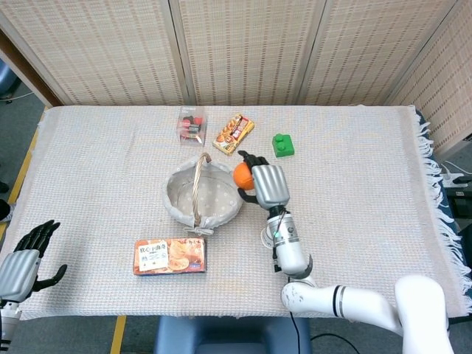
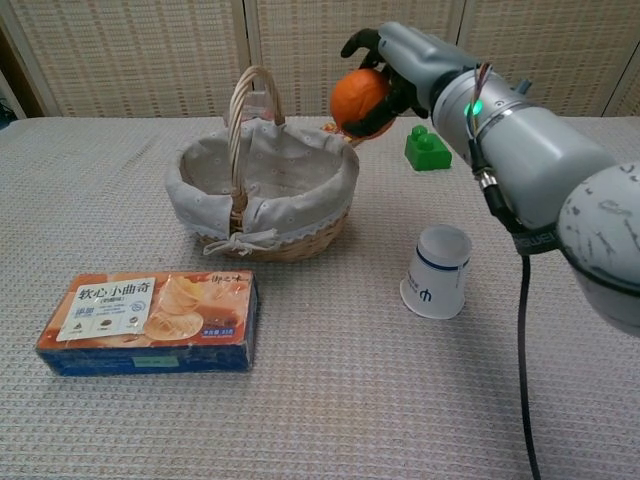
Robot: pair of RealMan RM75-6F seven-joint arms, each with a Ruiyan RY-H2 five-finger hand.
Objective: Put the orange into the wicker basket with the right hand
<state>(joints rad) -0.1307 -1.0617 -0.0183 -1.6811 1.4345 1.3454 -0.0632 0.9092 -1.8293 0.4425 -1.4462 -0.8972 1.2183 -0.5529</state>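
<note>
Chest view: right hand (image 2: 405, 62) raised above the table, fingers wrapped round the round orange fruit (image 2: 360, 100), holding it clear of the cloth, up over the right rim of the wicker basket with pale dotted fabric lining and arched handle (image 2: 262, 190). Basket interior showing only lining. Sitting right of the basket, nearer the camera: white paper cup with a blue band, upside down (image 2: 437, 271). Further right and far: green plastic building block (image 2: 427, 148). Near left: flat orange and blue biscuit box with printed Chinese text (image 2: 150, 322). Mostly hidden behind the orange: yellow and red snack packet (image 2: 340, 127)

Head view: same right hand (image 1: 268, 186) at the basket's (image 1: 203, 193) right edge, orange (image 1: 243, 175) held over the rim. Far side of the woven beige tablecloth (image 1: 110, 162): small clear box with red and dark contents (image 1: 190, 124), snack packet (image 1: 234, 133) beside it, green block (image 1: 283, 144) to the right. Biscuit box (image 1: 170, 257) near, left of the largely hidden cup (image 1: 266, 237). Left hand (image 1: 26, 258) low at the near left corner, off the table, holding nothing, dark fingers spread
</note>
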